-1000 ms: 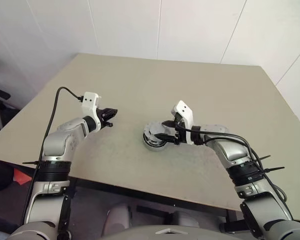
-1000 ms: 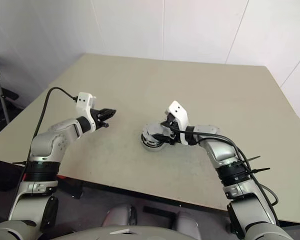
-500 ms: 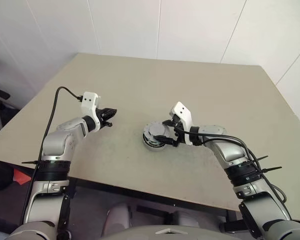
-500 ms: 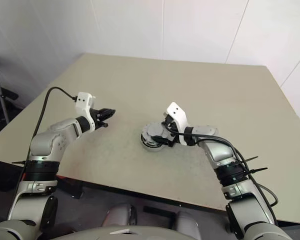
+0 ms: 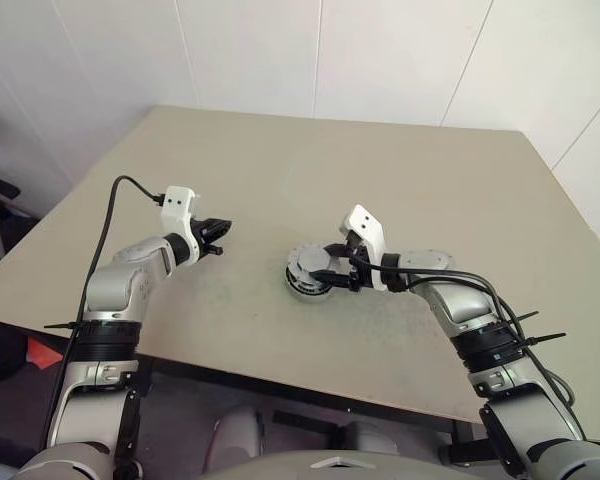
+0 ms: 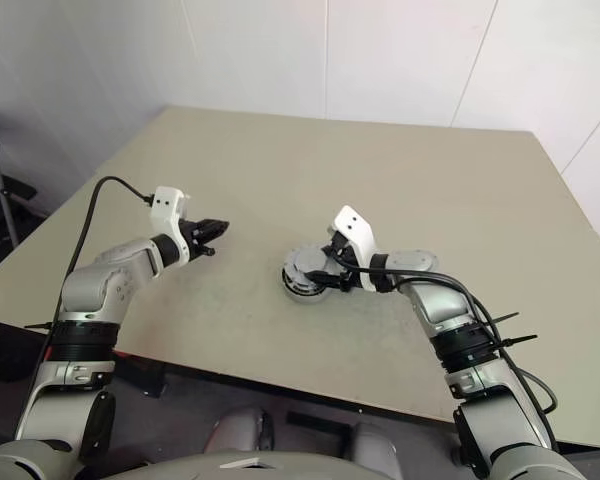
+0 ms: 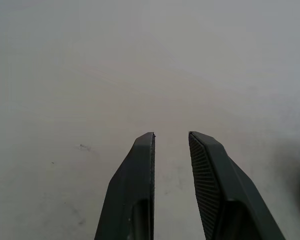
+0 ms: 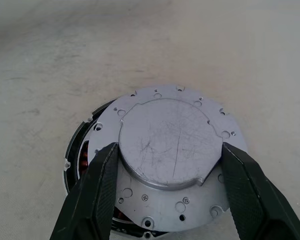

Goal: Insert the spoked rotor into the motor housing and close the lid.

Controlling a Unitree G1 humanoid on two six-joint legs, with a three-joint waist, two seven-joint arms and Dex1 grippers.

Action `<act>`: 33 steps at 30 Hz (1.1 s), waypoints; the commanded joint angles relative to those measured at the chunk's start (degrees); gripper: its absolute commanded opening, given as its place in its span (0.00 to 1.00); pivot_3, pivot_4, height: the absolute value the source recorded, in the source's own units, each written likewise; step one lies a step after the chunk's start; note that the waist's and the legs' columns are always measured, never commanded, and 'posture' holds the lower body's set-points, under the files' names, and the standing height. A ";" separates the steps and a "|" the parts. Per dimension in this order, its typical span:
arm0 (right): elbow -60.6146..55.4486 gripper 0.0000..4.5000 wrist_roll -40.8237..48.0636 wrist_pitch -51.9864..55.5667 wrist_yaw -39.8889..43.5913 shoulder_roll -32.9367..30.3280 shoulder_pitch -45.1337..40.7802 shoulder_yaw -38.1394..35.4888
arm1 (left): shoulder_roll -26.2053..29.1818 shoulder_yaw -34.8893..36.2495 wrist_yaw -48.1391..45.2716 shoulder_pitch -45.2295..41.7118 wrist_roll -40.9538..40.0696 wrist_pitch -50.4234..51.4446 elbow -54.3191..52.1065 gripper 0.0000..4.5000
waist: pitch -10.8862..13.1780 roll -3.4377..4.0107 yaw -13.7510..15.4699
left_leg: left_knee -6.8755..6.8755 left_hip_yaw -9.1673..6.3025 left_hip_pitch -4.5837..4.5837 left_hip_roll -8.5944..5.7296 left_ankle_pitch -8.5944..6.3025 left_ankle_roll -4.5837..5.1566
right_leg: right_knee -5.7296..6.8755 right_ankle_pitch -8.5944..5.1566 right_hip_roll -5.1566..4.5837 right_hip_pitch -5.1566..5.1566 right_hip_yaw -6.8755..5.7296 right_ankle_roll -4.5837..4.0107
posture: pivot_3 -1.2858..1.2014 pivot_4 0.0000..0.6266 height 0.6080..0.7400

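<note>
Since 1 second ago the right gripper (image 8: pixel 165 190) has narrowed, straddling the lid (image 8: pixel 165 150) ungripped; at 9 o'clock the left gripper (image 7: pixel 171 145) hangs parted, empty; a skewed lid could jam on the motor housing (image 8: pixel 80 160).

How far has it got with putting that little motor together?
Nearly finished, it seems. The lid lies grey face up over the motor housing, slightly off-centre, with copper windings peeking out at one edge. The right pincer straddles its raised centre, fingers apart. What looks left is seating it squarely. The left pincer hovers aside, holding nothing.
</note>
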 commanded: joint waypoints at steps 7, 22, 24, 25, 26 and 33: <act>-0.67 0.43 2.87 0.17 3.19 -0.48 -0.14 -2.84 | 0.52 0.56 -0.20 -1.28 0.39 -1.35 -0.52 0.26 | 0.04 -0.04 -1.73 | -0.05 0.00 0.02 0.09 0.03 -0.03 | 0.01 0.00 0.12 -0.05 0.00 0.00 | 0.52 0.00 1.00; -2.55 0.24 5.06 2.22 3.84 -0.95 -1.63 -5.94 | 0.05 -0.22 -0.45 -1.09 0.98 -1.42 -0.54 0.26 | 0.06 -0.06 -1.25 | -0.07 0.00 -0.05 0.16 0.01 -0.01 | -0.09 0.00 0.20 -0.06 0.00 -0.02 | 0.52 0.00 1.00; -3.01 0.35 4.86 2.43 4.42 -1.74 -1.59 -5.42 | 0.01 -0.28 -0.58 -1.15 1.06 -1.46 -0.40 0.26 | 0.06 -0.06 -1.22 | -0.07 0.00 -0.05 0.16 0.01 -0.01 | -0.10 0.00 0.20 -0.05 0.00 -0.02 | 0.52 0.00 1.00; -3.72 0.40 4.89 2.56 4.34 -1.90 -1.46 -5.40 | -0.02 -0.31 -0.63 -1.20 1.09 -1.47 -0.32 0.26 | 0.06 -0.06 -1.22 | -0.07 0.00 -0.06 0.16 0.01 0.00 | -0.10 0.00 0.20 -0.05 0.00 -0.02 | 0.52 0.00 1.00; -4.34 0.49 4.82 2.59 3.96 -1.92 -1.41 -5.48 | -0.03 -0.35 -0.67 -1.24 1.12 -1.49 -0.24 0.26 | 0.06 -0.06 -1.21 | -0.07 0.00 -0.06 0.16 0.01 0.00 | -0.11 0.00 0.20 -0.05 0.00 -0.02 | 0.52 0.00 1.00; -6.56 1.00 4.53 4.24 2.96 -0.87 -1.17 -3.96 | -0.12 -0.57 -0.78 -1.21 1.19 -1.32 -0.17 0.26 | 0.06 -0.07 -1.22 | -0.08 0.00 -0.07 0.16 0.01 0.00 | -0.11 0.00 0.20 -0.06 0.00 -0.02 | 0.52 0.00 1.00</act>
